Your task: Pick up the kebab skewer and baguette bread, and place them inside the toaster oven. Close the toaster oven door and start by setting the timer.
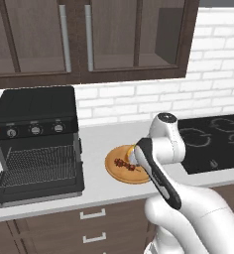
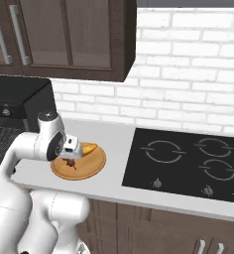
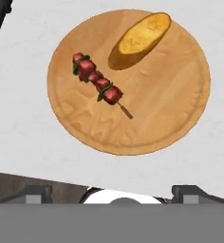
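Jaws wide — above kebab skewer (image 3: 98, 85)

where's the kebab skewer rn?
The kebab skewer lies on the round wooden plate beside the baguette bread, on the counter between toaster oven and cooktop.

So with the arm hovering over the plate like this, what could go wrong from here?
1. The skewer is thin and lies flat on the plate; the open end effector may pinch only its bare stick or slip off it.
2. The baguette lies close beside it, so a finger could nudge it on the way down.
3. The oven stands to one side, door down; a low carry could clip that door.
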